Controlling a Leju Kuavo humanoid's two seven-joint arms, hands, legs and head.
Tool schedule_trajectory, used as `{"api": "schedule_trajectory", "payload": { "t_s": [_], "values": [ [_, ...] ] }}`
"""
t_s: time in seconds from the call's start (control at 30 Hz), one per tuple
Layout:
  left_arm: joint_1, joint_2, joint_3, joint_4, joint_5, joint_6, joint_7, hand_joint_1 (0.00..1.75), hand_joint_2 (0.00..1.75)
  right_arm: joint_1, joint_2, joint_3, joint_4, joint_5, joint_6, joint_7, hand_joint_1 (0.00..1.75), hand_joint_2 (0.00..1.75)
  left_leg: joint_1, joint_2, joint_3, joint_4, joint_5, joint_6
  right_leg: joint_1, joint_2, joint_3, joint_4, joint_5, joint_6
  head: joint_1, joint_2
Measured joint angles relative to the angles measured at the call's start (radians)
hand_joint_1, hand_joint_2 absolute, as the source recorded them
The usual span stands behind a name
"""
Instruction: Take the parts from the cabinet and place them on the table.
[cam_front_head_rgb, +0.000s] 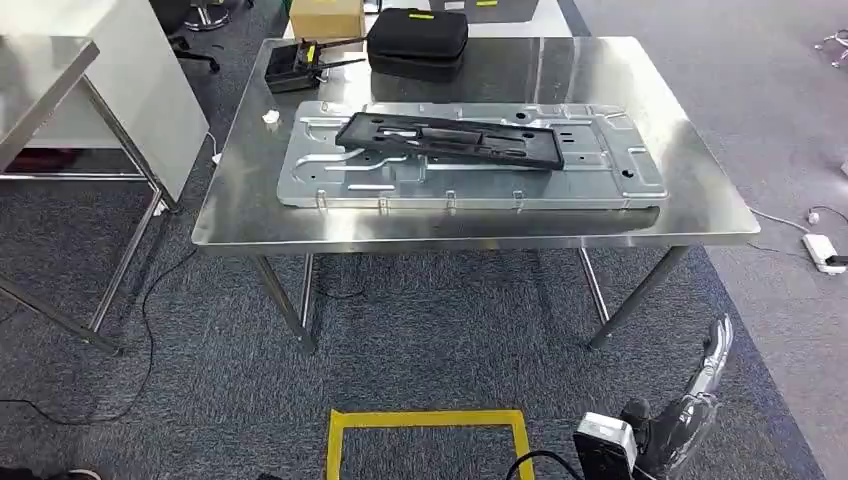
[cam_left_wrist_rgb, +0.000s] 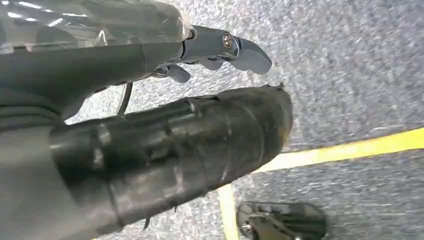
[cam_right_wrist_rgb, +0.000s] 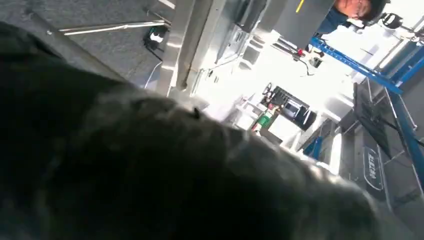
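Two parts lie stacked on the steel worktop: a large grey metal panel flat on the surface, and a black plastic frame resting on top of it. Both have their long axis running side to side along the worktop. The frame sits slightly skewed on the panel, its left end nearer the far edge of the panel and its right end pointing a little toward the near edge. Beyond the panel, at the back of the worktop, sit a black zip case and, to the left of the case, a small black tray. The left hand hangs over grey carpet beside a yellow floor line, holding nothing, fingers loosely extended. The right hand is a dark blur; whether it is spread or closed I cannot tell.
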Motion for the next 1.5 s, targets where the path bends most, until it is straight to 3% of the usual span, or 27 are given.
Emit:
{"api": "schedule_trajectory", "payload": {
  "t_s": [0.03,0.1,0.17,0.23,0.27,0.37,0.4,0.43,0.5,0.53,0.6,0.67,0.7,0.77,0.87,0.9,1.0,1.03,1.07,1.13,1.2,1.23,1.27,1.37,1.4,1.43,1.5],
  "values": [
    [0.000,0.000,0.000,0.000,0.000,-0.001,0.000,0.00,0.00,0.001,0.000,-0.002,0.001,0.000,0.000,0.000,0.00,0.00,-0.002,0.000,-0.012,0.003,0.012,0.000,0.000,0.000,-0.009,0.062,-0.016,0.001,0.000,0.000],
    [0.001,0.000,0.001,0.000,0.000,-0.002,0.000,0.00,0.00,0.004,0.000,-0.005,0.002,0.000,0.000,0.000,0.00,0.00,-0.005,0.001,-0.051,0.013,0.034,-0.002,0.000,0.000,0.024,0.084,0.041,-0.002,0.000,0.000],
    [0.000,0.000,0.002,0.000,0.000,-0.002,0.001,0.00,0.00,0.003,0.000,-0.006,0.002,0.000,0.000,0.000,0.00,0.00,-0.007,0.000,-0.084,0.022,0.052,-0.005,0.003,0.000,0.130,-0.038,0.098,-0.013,0.000,0.000],
    [0.000,-0.001,0.002,0.000,0.000,-0.003,0.001,0.00,0.00,0.001,0.000,-0.006,0.001,0.000,0.000,0.000,0.00,0.00,-0.012,-0.003,-0.099,0.032,0.065,-0.014,0.014,0.000,0.257,-0.219,0.052,-0.027,0.001,0.000],
    [0.001,-0.002,0.002,0.000,0.000,-0.003,0.001,0.00,0.00,0.000,0.001,-0.006,0.001,0.001,0.000,0.000,0.00,0.00,-0.011,-0.001,-0.102,0.032,0.074,-0.019,0.013,0.001,0.272,-0.253,0.039,-0.027,-0.002,0.000],
    [0.003,-0.002,0.002,0.000,0.001,-0.003,0.001,0.00,0.00,0.003,0.001,-0.009,0.001,0.001,0.000,0.001,0.00,0.00,-0.010,-0.001,-0.109,0.024,0.102,-0.041,0.012,0.001,0.248,-0.259,0.067,-0.041,0.001,0.000],
    [0.003,-0.001,0.003,0.000,0.001,-0.004,0.001,0.00,0.00,0.000,0.002,-0.009,0.001,0.001,0.000,0.001,0.00,0.00,-0.003,-0.008,-0.116,0.041,0.070,-0.046,0.010,-0.007,0.237,-0.260,0.081,-0.047,0.000,0.000],
    [0.003,-0.001,0.004,0.000,0.002,-0.004,0.001,0.00,0.00,0.000,0.002,-0.009,0.001,0.001,0.000,0.002,0.00,0.00,-0.003,-0.008,-0.130,0.076,0.010,-0.050,0.009,-0.006,0.221,-0.260,0.092,-0.058,-0.002,0.000],
    [0.004,-0.001,0.004,0.000,0.002,-0.005,0.000,0.00,0.00,0.002,0.003,-0.009,0.002,0.001,0.000,0.002,0.00,0.00,0.000,-0.008,-0.166,0.216,-0.115,-0.057,0.011,-0.007,0.188,-0.258,0.118,-0.061,-0.003,0.000],
    [0.004,-0.001,0.004,0.000,0.002,-0.005,0.000,0.00,0.00,0.001,0.003,-0.009,0.002,0.001,0.002,0.003,0.00,0.00,0.001,-0.008,-0.178,0.286,-0.145,-0.059,0.012,-0.007,0.170,-0.255,0.131,-0.061,-0.004,0.000],
    [0.004,-0.001,0.005,0.000,0.002,-0.005,-0.002,0.00,0.00,0.001,0.003,-0.010,0.002,0.000,0.001,0.003,0.00,0.00,0.002,-0.008,-0.158,0.337,-0.110,-0.062,0.012,-0.008,0.133,-0.246,0.156,-0.057,-0.004,0.000],
    [0.004,-0.001,0.006,0.000,0.002,-0.005,-0.002,0.00,0.00,0.001,0.003,-0.011,0.002,0.000,0.001,0.003,0.00,0.00,0.004,-0.008,-0.060,0.230,-0.029,-0.060,0.011,-0.008,0.096,-0.232,0.175,-0.051,-0.004,0.000],
    [0.003,-0.001,0.007,0.000,0.002,-0.005,-0.003,0.00,0.00,0.001,0.003,-0.011,0.002,0.000,0.001,0.003,0.00,0.00,0.004,-0.008,0.007,0.140,-0.023,-0.057,0.011,-0.007,0.082,-0.225,0.182,-0.048,-0.004,0.000],
    [-0.001,0.000,0.008,0.000,0.002,-0.005,-0.005,0.00,0.00,0.001,0.003,-0.011,0.002,0.000,0.000,0.003,0.00,0.00,-0.003,-0.010,0.097,-0.014,-0.083,-0.044,0.014,-0.007,0.068,-0.212,0.196,-0.036,-0.003,0.000],
    [-0.002,0.000,0.010,0.000,0.002,-0.006,-0.007,0.00,0.00,0.001,0.003,-0.014,0.002,0.001,0.000,0.005,0.00,0.00,-0.007,-0.010,0.075,-0.007,-0.064,-0.020,0.012,-0.010,0.067,-0.222,0.226,-0.016,-0.002,0.000],
    [0.000,-0.001,0.011,0.000,0.002,-0.006,-0.007,0.00,0.00,0.001,0.002,-0.016,0.002,0.001,0.000,0.005,0.00,0.00,0.001,-0.002,0.067,-0.013,-0.047,-0.012,0.008,-0.007,0.061,-0.214,0.218,-0.011,-0.003,0.000],
    [-0.002,-0.001,0.011,0.000,0.002,-0.007,-0.007,0.00,0.00,0.002,0.002,-0.018,0.002,0.002,0.000,0.005,0.00,0.00,-0.003,0.001,0.021,-0.012,-0.010,0.005,0.003,0.001,0.014,-0.054,0.030,-0.002,0.000,0.000],
    [-0.001,-0.001,0.011,0.000,0.002,-0.009,-0.007,0.00,0.00,0.002,0.002,-0.018,0.002,0.003,0.000,0.005,0.00,0.00,-0.004,0.002,0.004,-0.011,0.002,0.005,0.002,0.001,0.000,0.020,-0.008,0.002,-0.001,0.000],
    [0.000,-0.001,0.012,0.000,0.002,-0.009,-0.007,0.00,0.00,0.003,0.002,-0.018,0.004,0.003,0.000,0.006,0.00,0.00,-0.005,0.003,-0.009,-0.007,0.014,0.004,0.002,0.001,-0.004,0.072,-0.011,0.004,-0.001,0.000],
    [0.000,-0.001,0.012,0.000,0.002,-0.009,-0.007,0.00,0.00,0.003,0.002,-0.018,0.006,0.004,0.000,0.006,0.00,0.00,-0.005,0.003,-0.048,0.005,0.033,0.000,0.002,0.000,0.037,0.066,0.051,0.003,-0.001,0.000],
    [0.000,-0.001,0.012,0.000,0.002,-0.009,-0.007,0.00,0.00,0.002,0.002,-0.018,0.006,0.005,0.000,0.006,0.00,0.00,-0.005,0.002,-0.081,0.020,0.049,-0.007,0.002,0.000,0.164,-0.093,0.099,-0.004,-0.001,0.000],
    [-0.001,-0.001,0.012,0.000,0.002,-0.009,-0.007,0.00,0.00,0.000,0.002,-0.018,0.006,0.005,0.000,0.006,0.00,0.00,-0.005,0.001,-0.088,0.028,0.055,-0.011,0.003,0.001,0.232,-0.189,0.064,-0.011,-0.001,0.000],
    [-0.001,-0.001,0.012,0.000,0.002,-0.009,-0.008,0.00,0.00,-0.001,0.002,-0.018,0.006,0.006,0.000,0.006,0.00,0.00,-0.010,-0.001,-0.096,0.034,0.059,-0.017,0.010,0.001,0.266,-0.254,0.043,-0.014,-0.001,0.000],
    [-0.001,-0.001,0.013,0.000,0.002,-0.010,-0.010,0.00,0.00,0.002,0.002,-0.018,0.006,0.021,0.000,0.008,0.00,0.00,-0.004,0.001,-0.099,0.027,0.085,-0.037,0.017,0.002,0.246,-0.251,0.057,-0.031,0.000,0.000],
    [0.001,-0.001,0.014,0.000,0.002,-0.010,-0.010,0.00,0.00,0.003,0.003,-0.018,0.006,0.024,0.000,0.006,0.00,0.00,-0.005,-0.002,-0.104,0.029,0.088,-0.043,0.005,-0.001,0.237,-0.262,0.073,-0.041,0.000,0.000],
    [0.001,0.000,0.016,0.000,0.002,-0.010,-0.010,0.00,0.00,0.001,0.004,-0.018,0.006,0.025,0.000,0.006,0.00,0.00,-0.002,-0.006,-0.116,0.047,0.053,-0.047,0.006,-0.006,0.225,-0.262,0.085,-0.051,-0.001,0.000],
    [0.003,0.000,0.018,0.000,0.002,-0.010,-0.010,0.00,0.00,0.004,0.006,-0.019,0.006,0.026,0.000,0.006,0.00,0.00,0.000,-0.006,-0.153,0.168,-0.082,-0.054,0.007,-0.006,0.193,-0.261,0.109,-0.058,-0.004,0.000]
  ]
}}
